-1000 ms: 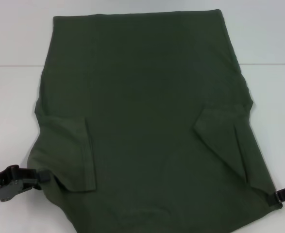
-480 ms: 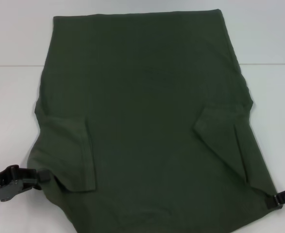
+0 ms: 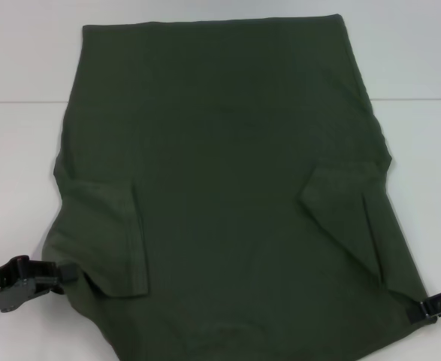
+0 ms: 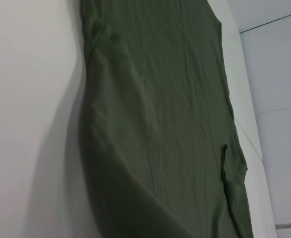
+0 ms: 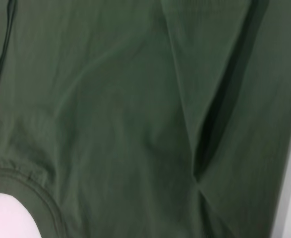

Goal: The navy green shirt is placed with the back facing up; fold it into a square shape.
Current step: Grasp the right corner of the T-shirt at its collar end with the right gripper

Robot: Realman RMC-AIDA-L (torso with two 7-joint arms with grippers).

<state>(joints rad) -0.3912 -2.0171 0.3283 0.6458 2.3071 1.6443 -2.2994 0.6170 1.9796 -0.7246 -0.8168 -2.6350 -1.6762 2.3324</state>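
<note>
While both sleeves lie folded inward, left claw [image 3: 64, 272] gripping one plain shirt corner, right claw [image 3: 415, 310] at the other, its grip unclear.

The right end effector [image 3: 429, 307] has slid slightly lower along the shirt's [image 3: 228, 188] near corner.

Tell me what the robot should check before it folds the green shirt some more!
1. Sleeves folded in onto the shirt: ok, both lie on top of its body.
2. Left gripper on the near left corner: ok, it meets the cloth edge; grip strength cannot tell.
3. Right gripper on the near right corner: ok, it touches the edge; grip cannot tell.
4. Cloth flat: not ok, the near left edge is lifted off the table in the left wrist view, and a crease shows by the right sleeve.
5. Far hem straight: ok.
6. Room to fold forward: ok, bare table lies beyond.
</note>
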